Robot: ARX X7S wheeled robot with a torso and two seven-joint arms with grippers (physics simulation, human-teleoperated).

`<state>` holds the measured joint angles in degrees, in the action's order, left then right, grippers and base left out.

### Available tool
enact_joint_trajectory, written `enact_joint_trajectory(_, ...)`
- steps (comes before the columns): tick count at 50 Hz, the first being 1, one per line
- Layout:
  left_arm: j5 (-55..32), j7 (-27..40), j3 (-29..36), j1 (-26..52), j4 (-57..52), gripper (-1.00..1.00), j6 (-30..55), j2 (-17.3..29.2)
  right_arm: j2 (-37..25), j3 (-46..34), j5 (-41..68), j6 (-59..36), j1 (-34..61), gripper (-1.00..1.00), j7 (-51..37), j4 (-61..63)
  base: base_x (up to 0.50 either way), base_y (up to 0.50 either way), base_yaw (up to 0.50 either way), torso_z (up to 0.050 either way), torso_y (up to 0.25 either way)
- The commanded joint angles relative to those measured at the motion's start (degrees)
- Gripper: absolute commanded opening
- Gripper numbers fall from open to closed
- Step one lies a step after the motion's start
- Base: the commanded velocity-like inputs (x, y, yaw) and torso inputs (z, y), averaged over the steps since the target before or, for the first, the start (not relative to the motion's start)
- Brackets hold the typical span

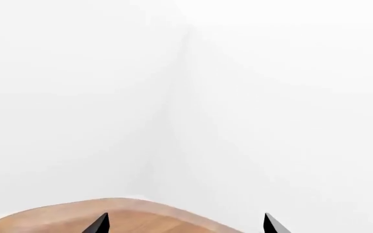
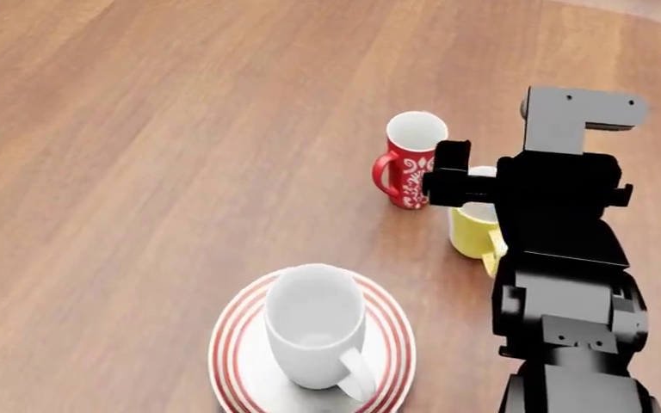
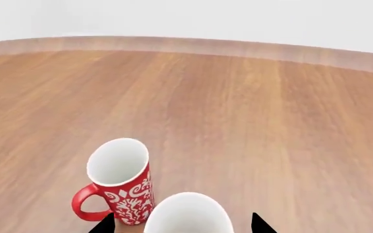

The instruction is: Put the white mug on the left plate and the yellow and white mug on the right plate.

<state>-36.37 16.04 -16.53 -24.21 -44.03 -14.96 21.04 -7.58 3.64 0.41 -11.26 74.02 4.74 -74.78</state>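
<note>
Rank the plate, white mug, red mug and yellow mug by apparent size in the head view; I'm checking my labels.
1. Plate
2. White mug, though it sits nearest the camera
3. Red mug
4. Yellow mug, partly hidden by the right arm, so its place is unsure

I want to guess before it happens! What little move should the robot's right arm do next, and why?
Probably lower the right gripper and close it around the yellow and white mug. Its fingertips straddle that mug's rim, and the white mug already sits on a plate.

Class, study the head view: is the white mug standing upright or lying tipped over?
Upright. The white mug stands on the red-ringed plate, open mouth up, handle at its side.
</note>
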Motion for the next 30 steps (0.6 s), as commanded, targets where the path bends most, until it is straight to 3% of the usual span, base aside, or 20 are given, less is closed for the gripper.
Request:
enact_joint_trajectory(1, 2.24, 0.21, 0.84, 0.46, -0.08, 1.00, 0.41, 0.05, -0.58, 0.41, -0.30, 0.03, 1.72, 1.00, -0.23, -0.21, 0.00, 0.00, 0.00, 0.000, -0.250)
enact_joint_trajectory(12, 1.67, 0.62, 0.90, 1.01, 0.19, 1.00, 0.71, 0.49, -0.68, 0.77, -0.24, 0.03, 1.45, 1.00, -0.50, -0.21, 0.00, 0.00, 0.00, 0.000, -0.050)
enact_joint_trajectory(19, 1.36, 0.75, 0.81, 0.81, 0.08, 1.00, 0.68, 0.67, -0.73, 1.04, -0.25, 0.00, 1.17, 1.00, -0.45, -0.21, 0.00, 0.00, 0.00, 0.000, -0.237)
enact_joint_trajectory(30, 0.47, 0.96, 0.91, 0.84, 0.12, 1.00, 0.41, 0.64, -0.86, 0.85, -0.34, -0.22, 0.11, 1.00, -0.12, -0.21, 0.00, 0.00, 0.00, 0.000, -0.004)
